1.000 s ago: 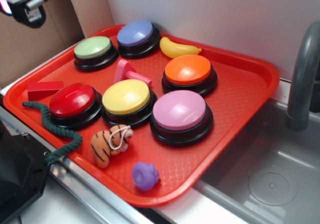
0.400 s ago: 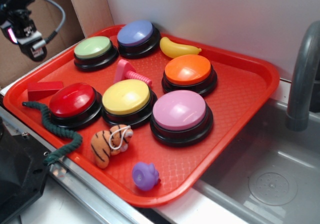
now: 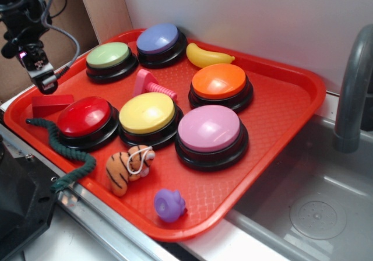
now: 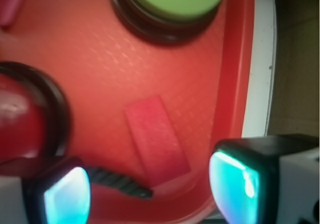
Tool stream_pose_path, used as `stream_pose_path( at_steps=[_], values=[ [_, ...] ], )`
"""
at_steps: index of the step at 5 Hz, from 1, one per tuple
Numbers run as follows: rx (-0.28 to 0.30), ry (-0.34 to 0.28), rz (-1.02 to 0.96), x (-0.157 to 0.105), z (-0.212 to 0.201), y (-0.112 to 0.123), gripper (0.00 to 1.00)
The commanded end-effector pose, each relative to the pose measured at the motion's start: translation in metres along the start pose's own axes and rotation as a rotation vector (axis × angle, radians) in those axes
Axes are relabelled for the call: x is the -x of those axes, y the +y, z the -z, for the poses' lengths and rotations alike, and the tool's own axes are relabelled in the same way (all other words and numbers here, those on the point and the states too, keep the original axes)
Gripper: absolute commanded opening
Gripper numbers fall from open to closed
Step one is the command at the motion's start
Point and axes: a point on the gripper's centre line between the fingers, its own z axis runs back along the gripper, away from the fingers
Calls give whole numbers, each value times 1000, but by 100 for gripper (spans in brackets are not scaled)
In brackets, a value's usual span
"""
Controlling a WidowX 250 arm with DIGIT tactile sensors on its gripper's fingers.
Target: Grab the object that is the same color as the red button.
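Tool hung open above the tray's 9 o'clock corner, fingers spread, gripping nothing. Red block lay flat beneath, between them. Red button sat just beside it at 3 o'clock; rope touched the block's near end.

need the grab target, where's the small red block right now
In the exterior view the red block lies at the tray's far left edge, just left of the red button, with the open pincer above it.
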Motion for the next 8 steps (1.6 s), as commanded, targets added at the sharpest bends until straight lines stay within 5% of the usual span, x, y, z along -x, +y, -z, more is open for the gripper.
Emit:
stream_pose_path(
  at_steps=[1,5,6,8],
  values=[
    [-16,34,9,1,23,17,100],
    [42,86,-41,11,54,24,95],
    [39,101,-35,9,53,24,0],
    [49,138,-98,0,27,23,0]
  ],
)
